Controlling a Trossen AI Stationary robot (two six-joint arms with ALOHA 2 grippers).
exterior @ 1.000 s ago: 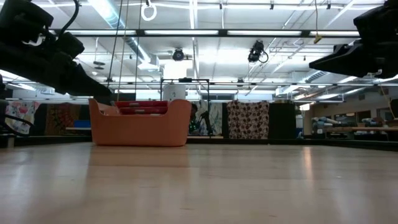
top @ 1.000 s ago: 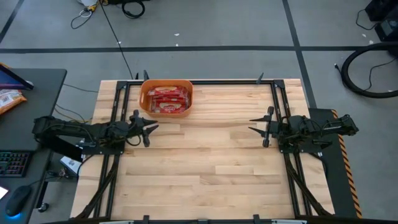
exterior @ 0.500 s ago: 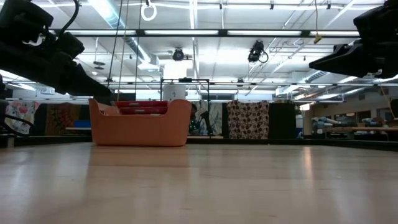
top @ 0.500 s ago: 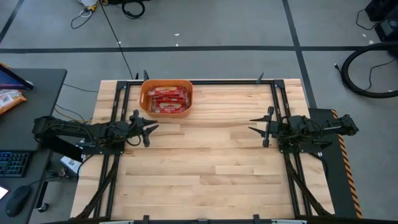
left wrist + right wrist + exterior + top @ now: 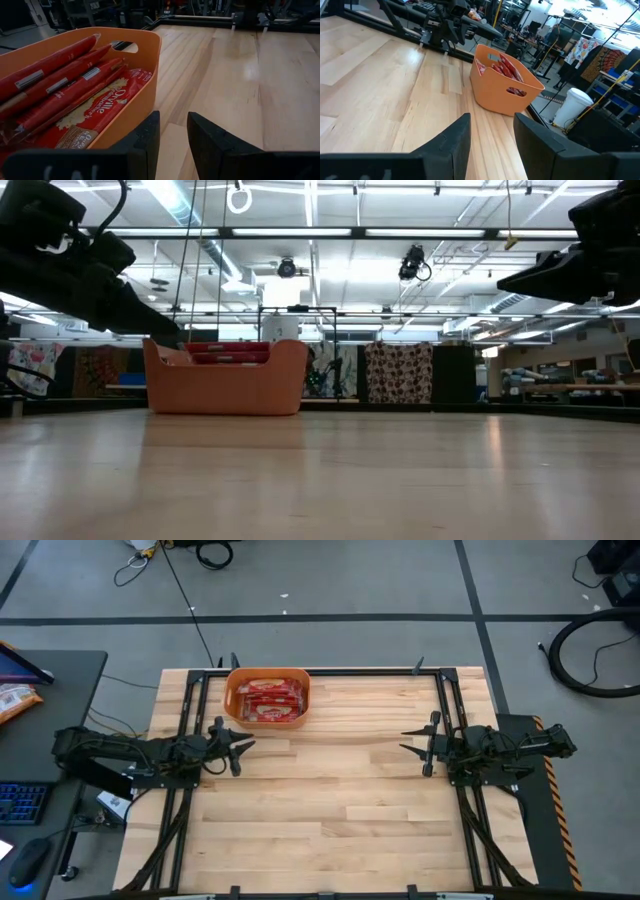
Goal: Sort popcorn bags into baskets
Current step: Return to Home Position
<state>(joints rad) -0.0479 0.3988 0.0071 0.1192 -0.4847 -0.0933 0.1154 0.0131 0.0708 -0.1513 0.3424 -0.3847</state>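
The orange basket (image 5: 236,705) stands on the table near its far edge, left of centre; it also shows in the low view (image 5: 225,385). Several red popcorn bags (image 5: 268,700) lie inside it, some leaning on edge against its wall (image 5: 55,75). My left gripper (image 5: 247,747) hovers above the table just near and left of the basket, open with a narrow gap (image 5: 173,117). At the table's right side my right gripper (image 5: 402,741) hovers open (image 5: 491,120), pointing left toward the basket (image 5: 505,92). No bag lies on the table top.
Black frame rails (image 5: 190,705) run along the table's left, right and far sides. A desk to the left carries a keyboard (image 5: 20,805) and an orange-yellow snack packet (image 5: 15,700). Bare wood (image 5: 330,790) spreads between the two arms.
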